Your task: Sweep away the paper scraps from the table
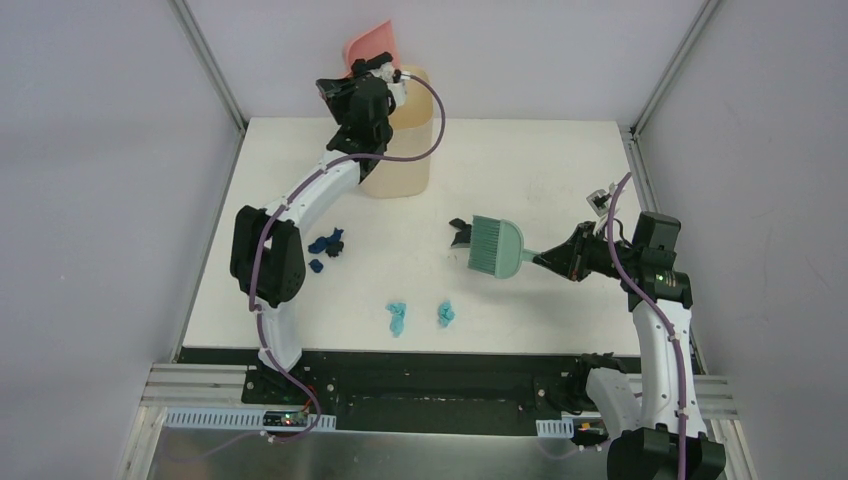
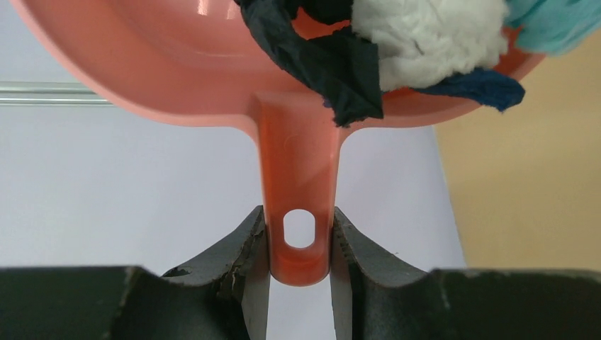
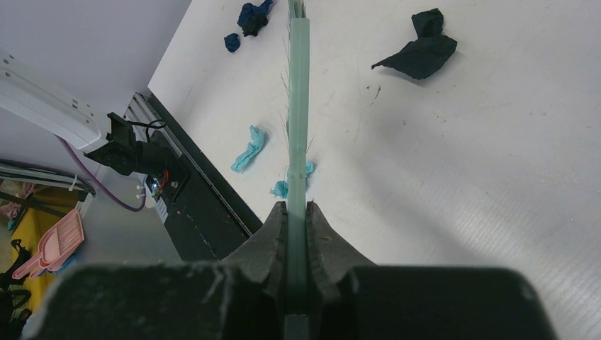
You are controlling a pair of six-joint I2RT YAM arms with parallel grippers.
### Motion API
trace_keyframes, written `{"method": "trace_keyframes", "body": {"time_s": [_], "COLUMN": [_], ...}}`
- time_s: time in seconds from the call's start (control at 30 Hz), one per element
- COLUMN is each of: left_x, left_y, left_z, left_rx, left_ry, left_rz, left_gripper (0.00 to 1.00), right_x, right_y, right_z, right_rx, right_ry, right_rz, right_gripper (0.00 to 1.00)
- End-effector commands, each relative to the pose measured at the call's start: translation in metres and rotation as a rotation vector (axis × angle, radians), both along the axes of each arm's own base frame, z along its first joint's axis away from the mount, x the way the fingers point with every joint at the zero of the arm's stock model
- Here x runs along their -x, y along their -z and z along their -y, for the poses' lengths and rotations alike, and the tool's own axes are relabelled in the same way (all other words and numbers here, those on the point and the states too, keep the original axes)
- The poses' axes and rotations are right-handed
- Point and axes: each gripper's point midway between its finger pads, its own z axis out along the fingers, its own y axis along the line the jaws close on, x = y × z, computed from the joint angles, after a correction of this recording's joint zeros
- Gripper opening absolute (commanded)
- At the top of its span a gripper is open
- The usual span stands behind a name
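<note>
My left gripper is shut on the handle of the pink dustpan, held high over the cream bin. The pan holds black, white, navy and light blue paper scraps. My right gripper is shut on the teal hand brush, well above the table. On the table lie a black scrap, navy scraps and two light blue scraps.
The bin stands at the back of the table, left of centre. Grey walls and metal rails frame the table on three sides. A black base strip runs along the near edge. Another pink scoop lies off the table.
</note>
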Motion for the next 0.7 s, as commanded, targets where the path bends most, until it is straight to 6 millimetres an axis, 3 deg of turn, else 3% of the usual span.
{"method": "trace_keyframes", "body": {"time_s": [0.0, 0.4, 0.67], "left_x": [0.009, 0.028, 0.027], "left_y": [-0.047, -0.076, -0.055], "left_z": [0.005, 0.009, 0.009], "left_rx": [-0.058, -0.125, -0.124], "left_ry": [0.016, 0.084, 0.083], "left_rz": [0.157, 0.282, 0.232], "left_gripper": [0.0, 0.0, 0.0], "right_x": [-0.001, 0.001, 0.002], "right_y": [-0.007, -0.009, -0.009], "right_z": [0.0, -0.001, 0.0], "right_rx": [0.002, -0.001, 0.005], "right_ry": [-0.017, -0.026, -0.02], "right_rz": [0.055, 0.058, 0.065], "right_gripper": [0.0, 0.0, 0.0]}}
